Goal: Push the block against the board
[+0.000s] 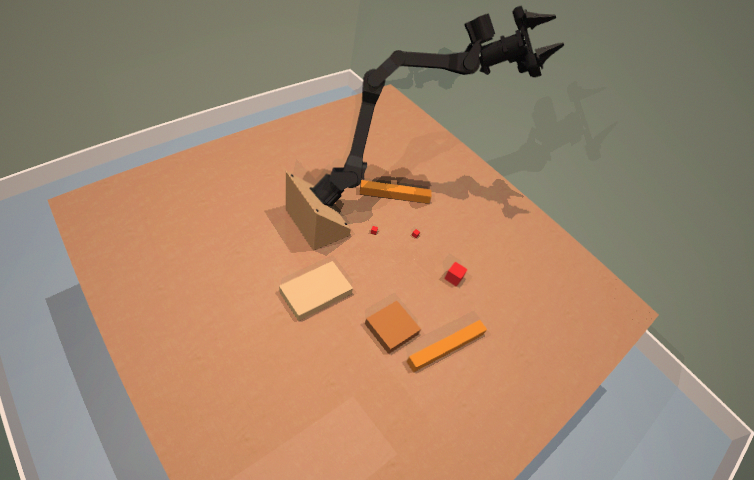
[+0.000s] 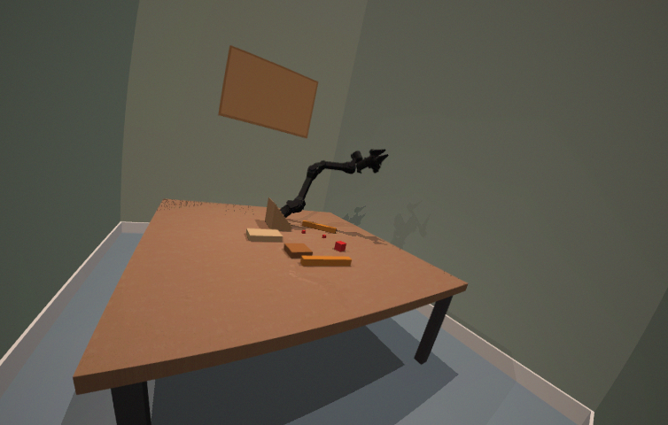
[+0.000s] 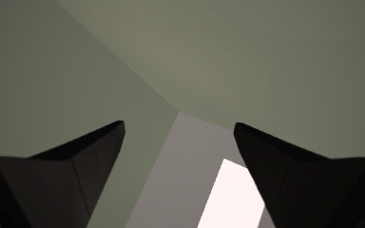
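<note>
One cream board (image 1: 316, 289) (image 2: 264, 235), long axis rising rightward in top view, block (image 1: 392, 325) (image 2: 298, 249) apart

On the table (image 1: 191, 333) (image 2: 184, 315), the board (image 1: 316, 287) (image 2: 264, 234) lies left, apart from the block (image 1: 392, 324) (image 2: 298, 249) at its near right. One bar (image 1: 446, 344) (image 2: 325, 261) lies right of the block, the cube (image 1: 455, 273) (image 2: 339, 245) on its far side. Behind the board, the wedge (image 1: 300, 211) (image 2: 275, 214) bears the arm (image 1: 361, 130) (image 2: 304, 187).
</note>
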`<state>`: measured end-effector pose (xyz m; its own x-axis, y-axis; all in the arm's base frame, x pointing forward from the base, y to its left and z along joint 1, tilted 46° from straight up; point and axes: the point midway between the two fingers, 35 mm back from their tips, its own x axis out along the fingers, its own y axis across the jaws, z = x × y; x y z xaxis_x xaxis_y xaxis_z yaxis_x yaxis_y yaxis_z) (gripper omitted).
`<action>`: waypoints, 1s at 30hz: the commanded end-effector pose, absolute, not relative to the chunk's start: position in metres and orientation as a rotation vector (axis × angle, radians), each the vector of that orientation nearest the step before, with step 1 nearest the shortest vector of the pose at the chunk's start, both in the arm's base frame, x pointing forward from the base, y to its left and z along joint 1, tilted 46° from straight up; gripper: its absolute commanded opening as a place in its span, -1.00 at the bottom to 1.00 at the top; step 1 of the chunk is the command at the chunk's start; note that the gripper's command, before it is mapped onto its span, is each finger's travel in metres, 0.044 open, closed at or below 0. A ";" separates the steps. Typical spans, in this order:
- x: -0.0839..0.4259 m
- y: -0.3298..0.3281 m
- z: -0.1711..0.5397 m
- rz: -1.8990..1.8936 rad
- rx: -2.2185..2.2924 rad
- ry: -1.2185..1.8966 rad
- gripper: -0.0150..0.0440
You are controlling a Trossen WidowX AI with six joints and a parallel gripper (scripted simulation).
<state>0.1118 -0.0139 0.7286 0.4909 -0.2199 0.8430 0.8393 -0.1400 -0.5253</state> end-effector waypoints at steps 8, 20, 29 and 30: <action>0.124 -0.010 0.725 -1.015 -1.471 -0.558 0.15; 0.187 0.005 0.706 -0.903 -1.532 -0.502 -0.49; 0.248 0.011 0.680 -0.764 -1.548 -0.442 -0.49; 0.255 0.011 0.677 -0.749 -1.548 -0.434 -0.49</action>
<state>0.2321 0.0088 0.6883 0.6763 -0.1674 0.7174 0.7024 -0.1469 -0.6965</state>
